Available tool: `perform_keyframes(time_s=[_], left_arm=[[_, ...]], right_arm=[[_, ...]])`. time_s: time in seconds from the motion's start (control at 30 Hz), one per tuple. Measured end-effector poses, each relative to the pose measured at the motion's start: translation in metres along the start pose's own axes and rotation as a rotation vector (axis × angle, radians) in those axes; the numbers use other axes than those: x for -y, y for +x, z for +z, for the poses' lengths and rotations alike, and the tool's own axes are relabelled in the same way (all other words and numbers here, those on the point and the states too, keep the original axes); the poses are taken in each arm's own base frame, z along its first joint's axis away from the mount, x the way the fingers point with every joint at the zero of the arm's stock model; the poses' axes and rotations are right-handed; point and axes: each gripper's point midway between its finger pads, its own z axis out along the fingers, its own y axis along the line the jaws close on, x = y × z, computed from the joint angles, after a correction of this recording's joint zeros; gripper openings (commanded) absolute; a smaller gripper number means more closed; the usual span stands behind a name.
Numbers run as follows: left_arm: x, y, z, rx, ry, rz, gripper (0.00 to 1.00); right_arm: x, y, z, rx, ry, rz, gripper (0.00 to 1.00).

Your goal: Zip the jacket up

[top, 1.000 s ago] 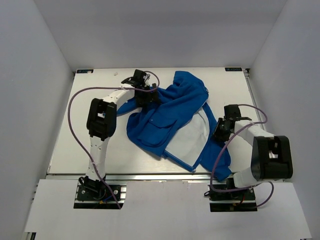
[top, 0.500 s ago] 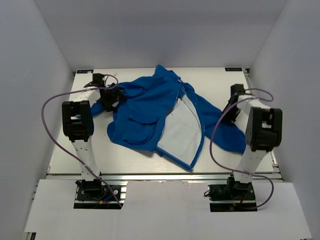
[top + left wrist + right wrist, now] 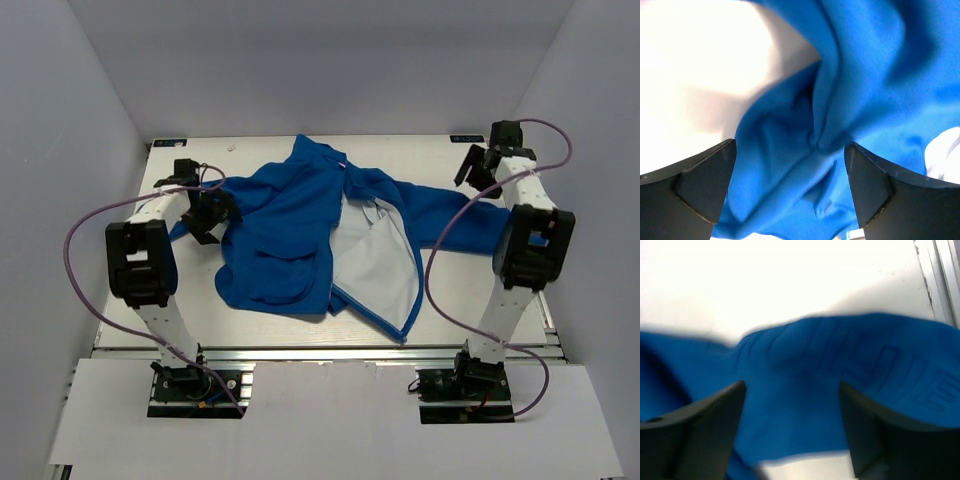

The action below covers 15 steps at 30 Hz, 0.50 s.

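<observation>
The royal-blue jacket (image 3: 290,220) lies spread on the table, collar at the far side, front open. Its pale lining (image 3: 375,265) shows on the right panel, edged by the light zipper (image 3: 380,318). My left gripper (image 3: 207,215) hovers over the left sleeve (image 3: 240,192). In the left wrist view its jaws (image 3: 790,185) stand open with bunched blue fabric (image 3: 865,75) between them, unpinched. My right gripper (image 3: 472,172) is at the far right by the right sleeve end (image 3: 455,212). In the right wrist view it (image 3: 792,425) is open above the blue sleeve (image 3: 840,365).
The white table (image 3: 460,300) has a metal rail along its right edge (image 3: 940,275), close to the right gripper. Grey walls enclose the table on three sides. Purple cables loop off both arms.
The jacket has been pulled out from a crumpled heap to lie spread wide. The left arm swung left with its sleeve. The right arm swung to the far right and let its sleeve go.
</observation>
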Motion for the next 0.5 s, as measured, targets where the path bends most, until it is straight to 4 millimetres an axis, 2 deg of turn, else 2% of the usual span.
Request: perform_keyframes(time_s=[0.03,0.1,0.2,0.33,0.4,0.5], left_arm=[[0.001,0.0,-0.007,0.006,0.001,0.004,0.98],[0.006,-0.001,-0.023,0.029,0.022,0.015,0.98],[0.015,-0.003,-0.053,0.082,0.059,0.043,0.98],[0.026,0.003,-0.085,0.142,0.106,0.108,0.98],[0.035,0.019,-0.092,0.142,0.13,0.17,0.98],[0.064,0.068,-0.09,0.089,0.177,0.347,0.98]], right_arm=[[-0.006,0.0,-0.012,0.022,-0.023,-0.019,0.89],[-0.014,0.014,-0.038,0.043,-0.056,-0.054,0.89],[-0.032,0.058,-0.077,0.041,-0.123,-0.108,0.89],[-0.061,0.116,-0.101,0.002,-0.214,-0.232,0.89],[-0.082,0.126,-0.104,0.005,-0.248,-0.324,0.89],[-0.126,0.125,-0.105,0.052,-0.291,-0.505,0.89]])
